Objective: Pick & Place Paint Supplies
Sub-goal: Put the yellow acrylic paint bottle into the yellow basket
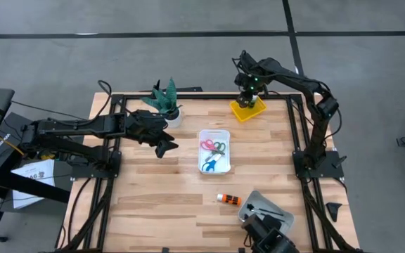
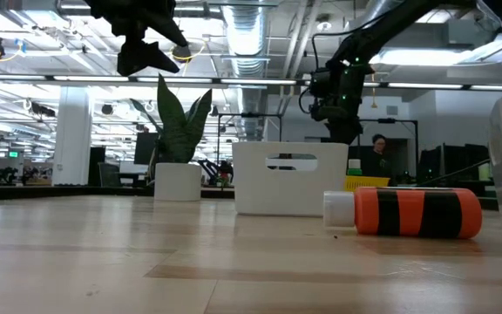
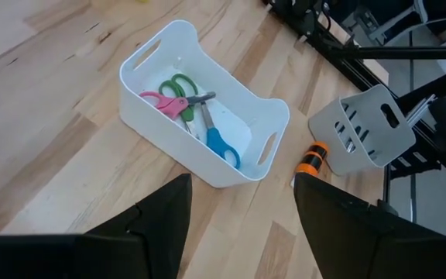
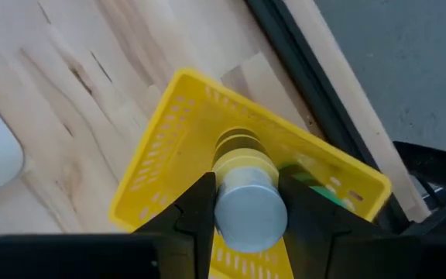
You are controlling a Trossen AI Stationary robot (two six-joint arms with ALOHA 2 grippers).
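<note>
My right gripper (image 4: pixel 242 203) is hanging over the tray (image 1: pixel 247 109) at the table's far right edge, pinching a paint bottle (image 4: pixel 246 198) just above it. My left gripper (image 1: pixel 163 146) is hovering left of the middle bin (image 1: pixel 214 151), fingers spread. Three scissors (image 3: pixel 190 108) are lying in that bin. Another bottle (image 1: pixel 228 199) is lying near of the bin, just left of the near-right holder (image 1: pixel 267 210). The plant (image 1: pixel 166 100) is standing far, left of the bin.

Overhead and left wrist views share the white tray (image 1: pixel 214 133).
</note>
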